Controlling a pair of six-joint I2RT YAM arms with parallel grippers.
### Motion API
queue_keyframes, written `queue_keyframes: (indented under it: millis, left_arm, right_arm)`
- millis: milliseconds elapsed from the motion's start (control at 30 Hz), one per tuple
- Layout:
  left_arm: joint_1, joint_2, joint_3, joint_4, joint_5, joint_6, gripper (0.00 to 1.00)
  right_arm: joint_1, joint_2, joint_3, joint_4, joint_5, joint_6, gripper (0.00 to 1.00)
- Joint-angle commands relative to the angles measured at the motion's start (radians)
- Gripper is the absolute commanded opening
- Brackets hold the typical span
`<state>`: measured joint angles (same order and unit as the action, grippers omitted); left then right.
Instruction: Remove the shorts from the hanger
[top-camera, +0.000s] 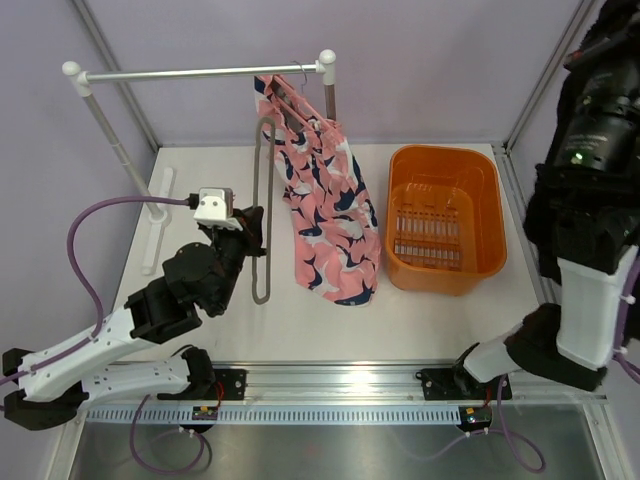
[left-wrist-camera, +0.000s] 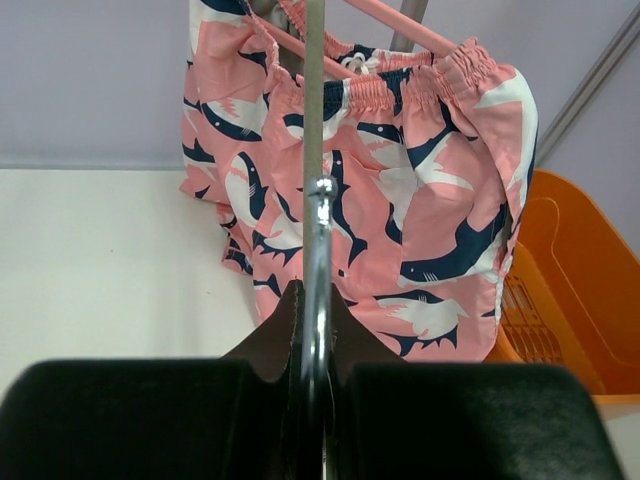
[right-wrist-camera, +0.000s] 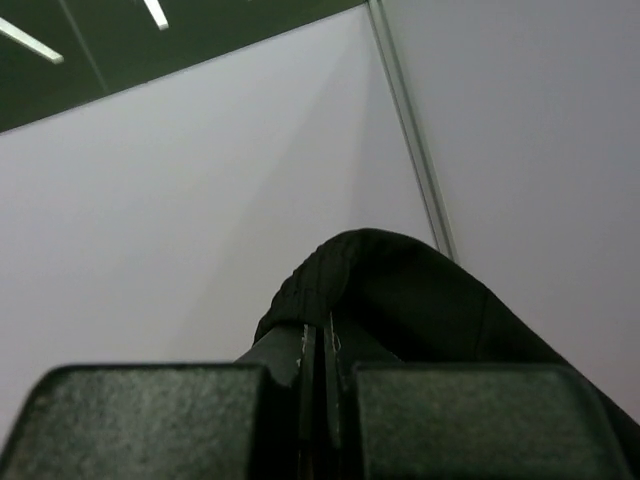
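Observation:
The pink shorts (top-camera: 325, 210) with a navy and white shark print hang from a pink hanger (top-camera: 283, 100) on the white rail (top-camera: 200, 72). In the left wrist view the shorts (left-wrist-camera: 400, 200) fill the upper middle, the hanger's bars (left-wrist-camera: 400, 25) above the waistband. A long grey metal loop (top-camera: 262, 200) hangs just left of the shorts. My left gripper (top-camera: 255, 225) is shut on this loop's chrome rod (left-wrist-camera: 318, 230), which runs up out of the left gripper (left-wrist-camera: 318, 300). My right gripper (right-wrist-camera: 322, 335) is raised at the right edge, shut on a black garment, facing a wall.
An orange basket (top-camera: 442, 220) stands right of the shorts, also seen in the left wrist view as the basket (left-wrist-camera: 570, 290). The rail's slanted white post (top-camera: 115, 140) stands at the left. The right arm (top-camera: 590, 200) towers over the table's right edge.

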<state>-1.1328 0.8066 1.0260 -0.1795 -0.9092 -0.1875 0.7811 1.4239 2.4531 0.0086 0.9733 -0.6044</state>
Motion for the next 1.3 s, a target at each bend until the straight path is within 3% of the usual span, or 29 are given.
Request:
queue_keyframes:
  millis: [0, 133, 400, 467, 633, 733, 833, 1033, 1067, 1167, 1200, 1267]
  left_arm:
    - [0.005, -0.027, 0.008, 0.029, 0.024, -0.035, 0.00]
    - [0.008, -0.047, 0.011, -0.014, 0.030, -0.035, 0.00]
    - [0.008, -0.092, -0.021, -0.061, 0.020, -0.040, 0.00]
    - [0.011, -0.096, -0.030, -0.063, 0.016, -0.043, 0.00]
    - [0.011, -0.078, -0.046, -0.058, 0.027, -0.056, 0.00]
    - [0.011, -0.069, -0.053, -0.052, 0.023, -0.066, 0.00]
    - [0.013, -0.063, -0.050, -0.048, 0.020, -0.072, 0.00]
    - [0.022, -0.041, -0.011, -0.086, -0.006, -0.078, 0.00]
    - [0.030, -0.038, 0.006, -0.095, -0.017, -0.084, 0.00]
    - [0.059, -0.021, 0.042, -0.141, -0.002, -0.104, 0.00]
    - [0.068, -0.011, 0.071, -0.175, 0.010, -0.107, 0.00]
    - [0.108, 0.026, 0.107, -0.222, 0.067, -0.127, 0.00]
  right_arm:
    - [-0.109, 0.170, 0.240, -0.395, -0.100, 0.238, 0.00]
    - [-0.283, 0.240, 0.262, -0.463, -0.180, 0.417, 0.00]
    - [-0.687, 0.291, 0.187, -0.680, -0.566, 0.956, 0.00]
    - [-0.771, 0.288, 0.134, -0.691, -0.705, 1.023, 0.00]
    - [-0.773, 0.236, -0.029, -0.693, -0.752, 1.026, 0.00]
    - [-0.773, 0.118, -0.341, -0.595, -0.864, 1.040, 0.00]
    - [-0.773, 0.023, -0.501, -0.541, -0.968, 1.065, 0.00]
    - [-0.738, -0.071, -0.776, -0.594, -0.946, 1.039, 0.02]
    - [-0.737, -0.077, -0.827, -0.613, -0.938, 1.037, 0.12]
    - [-0.738, -0.115, -0.935, -0.622, -0.920, 1.031, 0.30]
    - [-0.737, -0.150, -0.968, -0.599, -0.923, 1.029, 0.49]
    - [-0.737, -0.190, -1.060, -0.575, -0.932, 1.029, 0.64]
